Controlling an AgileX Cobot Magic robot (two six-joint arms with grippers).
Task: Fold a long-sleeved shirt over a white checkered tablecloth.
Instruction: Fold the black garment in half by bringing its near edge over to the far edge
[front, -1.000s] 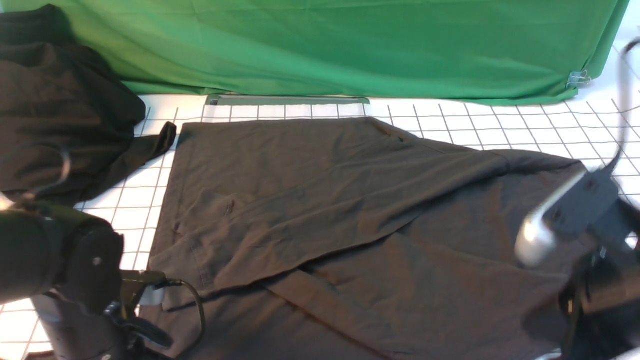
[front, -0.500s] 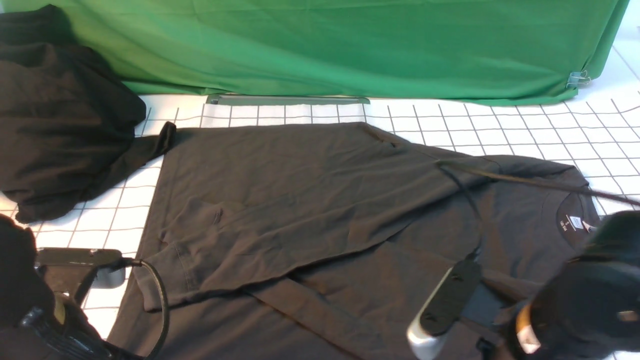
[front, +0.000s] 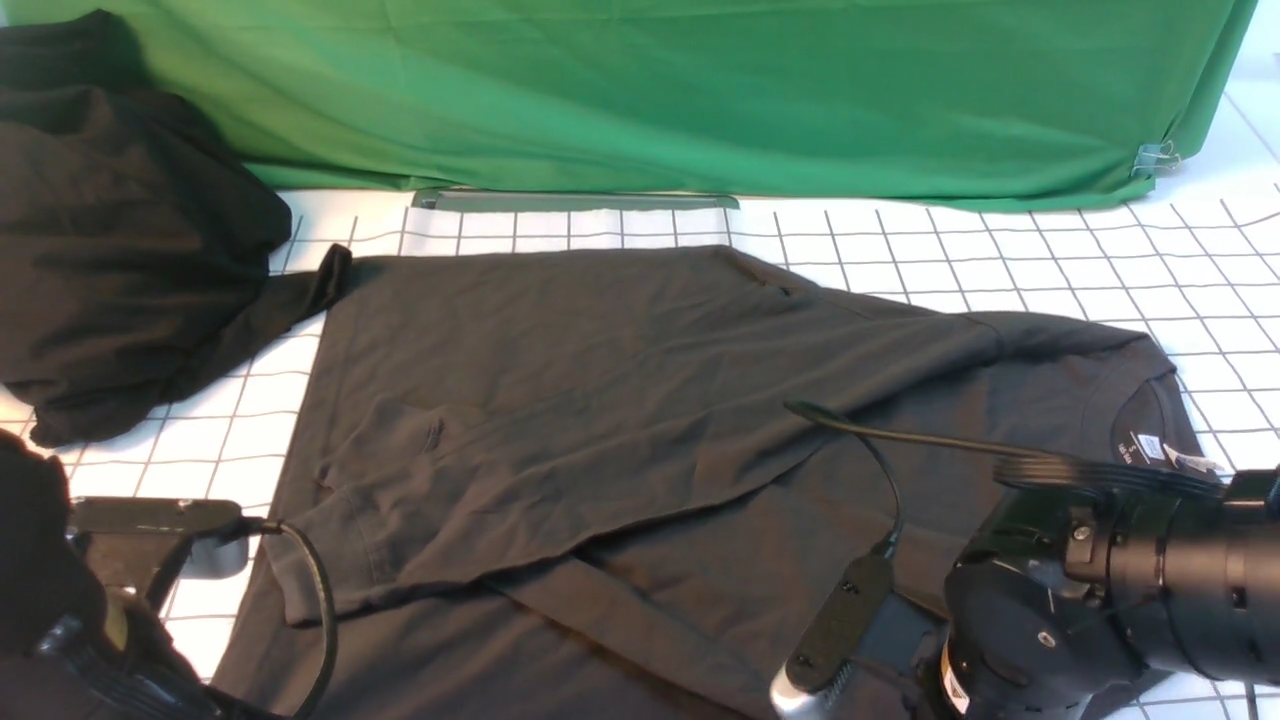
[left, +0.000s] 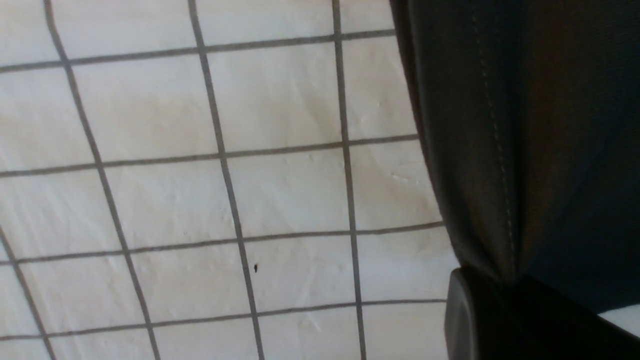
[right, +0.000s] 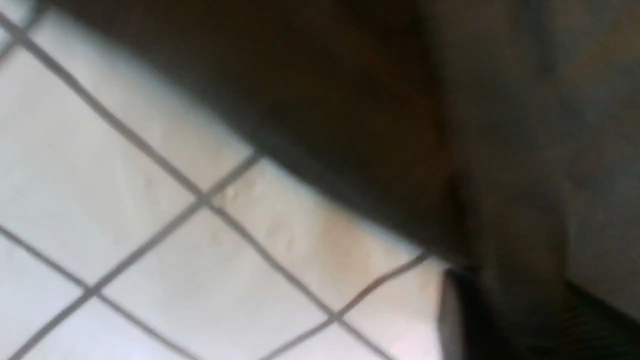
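Observation:
The long-sleeved shirt (front: 620, 400) lies spread across the white checkered tablecloth (front: 1050, 260), sleeve folded over its body, white neck label (front: 1150, 447) at the right; the chest logo is hidden. My left arm (front: 60, 600) is at the near left edge of the shirt. In the left wrist view the left gripper (left: 515, 290) is shut on the stitched shirt (left: 525, 150) edge, over the tablecloth (left: 200, 200). My right arm (front: 1100, 600) hangs over the shirt's near right part. In the blurred right wrist view the right gripper (right: 505, 285) is closing on a shirt (right: 400, 125) fold.
A deeper black garment (front: 120, 220) is heaped at the back left, one end touching the shirt's far corner. The green cloth (front: 700, 100) drapes along the back, with a metal clip (front: 1155, 157) at its right end. A grey strip (front: 575, 200) lies below it.
The left arm has risen and the right one has dropped toward the near edge, swinging in from the right. The shirt has slid left and nearer, and its neck label has come into sight.

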